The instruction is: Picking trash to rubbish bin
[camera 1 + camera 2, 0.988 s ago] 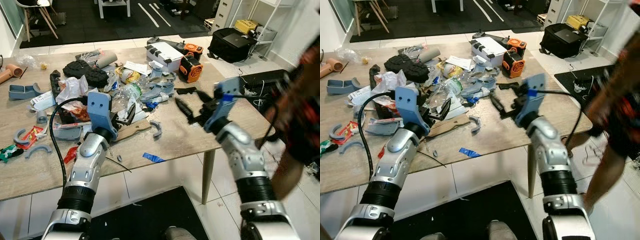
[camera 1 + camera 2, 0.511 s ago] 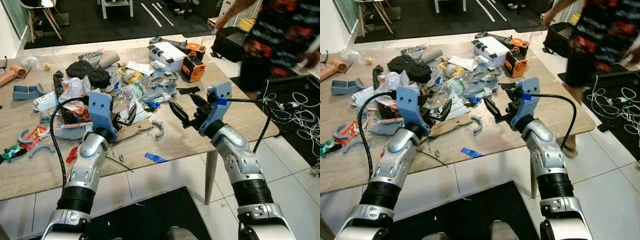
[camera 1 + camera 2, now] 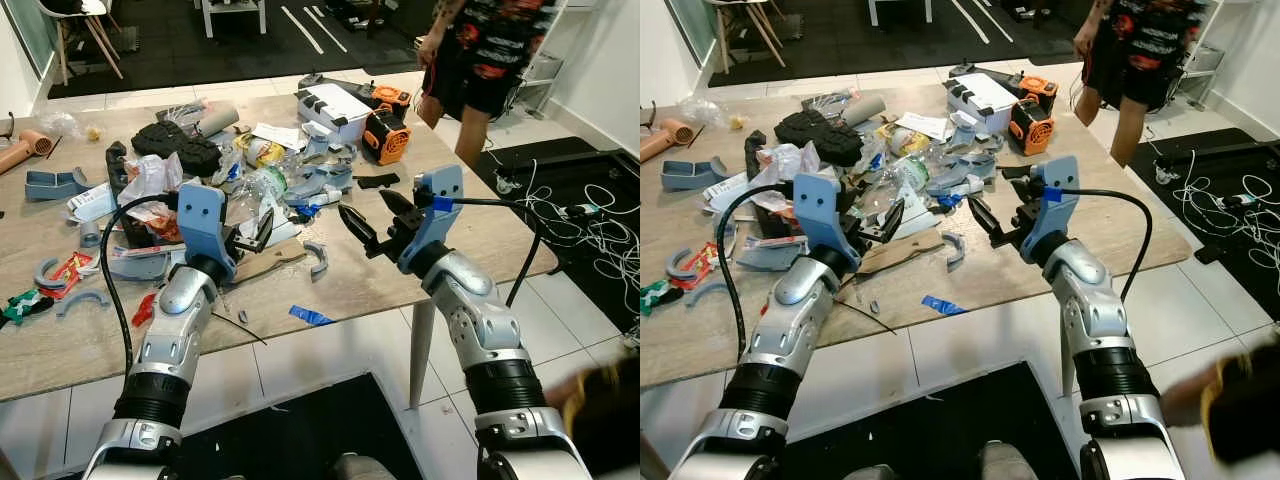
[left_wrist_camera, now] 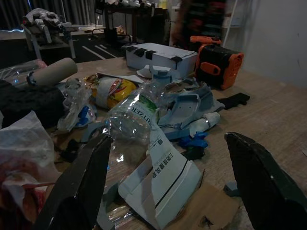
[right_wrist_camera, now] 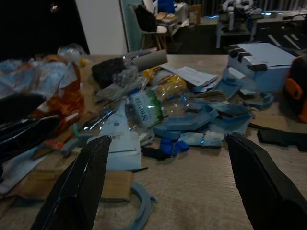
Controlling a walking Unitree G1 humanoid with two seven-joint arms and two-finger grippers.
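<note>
Trash pile, that clear crushed plastic bottle point(image 3: 262, 183) included, hasn't budged on the tabletop point(image 3: 380, 270); our left gripper point(image 3: 252, 232) and right gripper point(image 3: 372, 222) still hover, jaws open, nothing picked yet.

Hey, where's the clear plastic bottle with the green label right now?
The plastic bottle lies on its side mid-table in the trash pile, just beyond the left gripper, with the orange tool case farther right.

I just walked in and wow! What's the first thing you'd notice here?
A big heap of trash is spread over the wooden table, with a clear plastic bottle in the middle. Both robot grippers, the left gripper and the right gripper, hover open over it. A person stands beyond the table's far right corner.
</note>
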